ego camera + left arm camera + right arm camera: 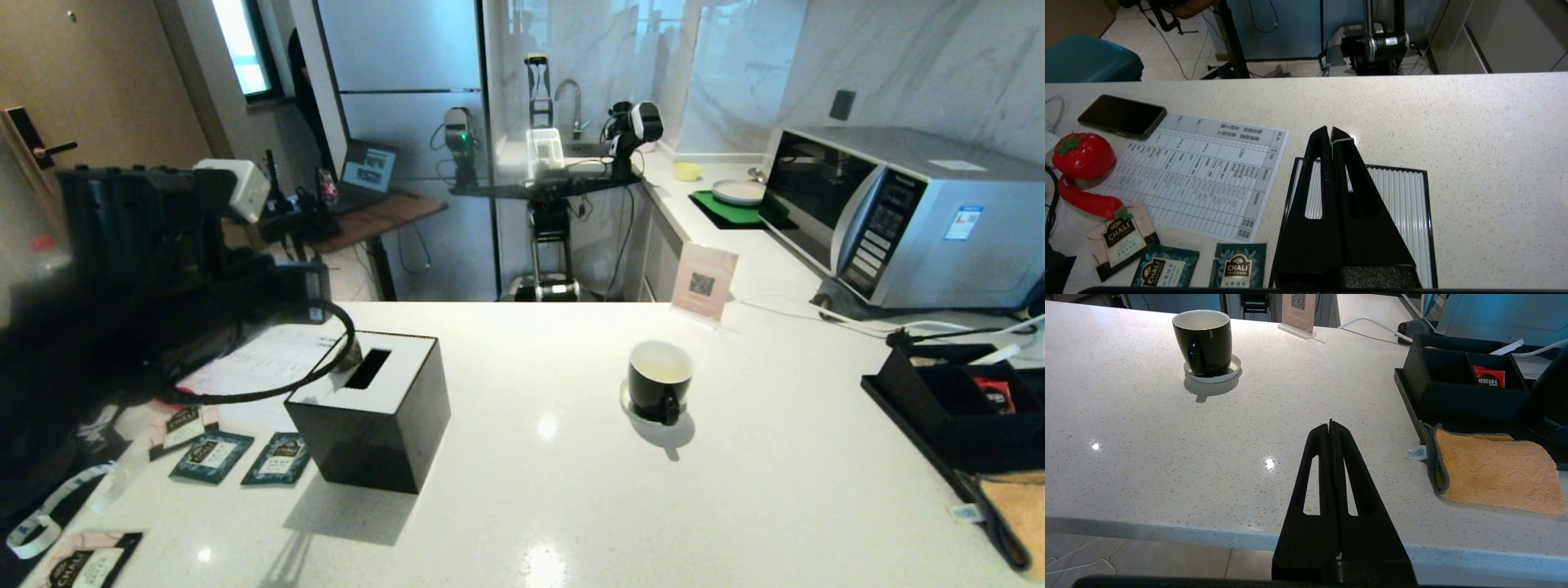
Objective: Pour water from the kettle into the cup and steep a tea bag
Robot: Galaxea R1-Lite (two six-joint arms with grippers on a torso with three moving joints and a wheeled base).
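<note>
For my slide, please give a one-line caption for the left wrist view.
Shut left gripper pinching a thin white string above the tissue box, beside tea sachets and a printed sheet.

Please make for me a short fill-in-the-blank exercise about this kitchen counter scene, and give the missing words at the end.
1. The black cup stands on a small white ____.
2. The left gripper hangs over the tissue box, and it is ____ (open or shut).
3. The cloth lying next to the black tray is ____ in colour.

Missing words: saucer; shut; orange.
</note>
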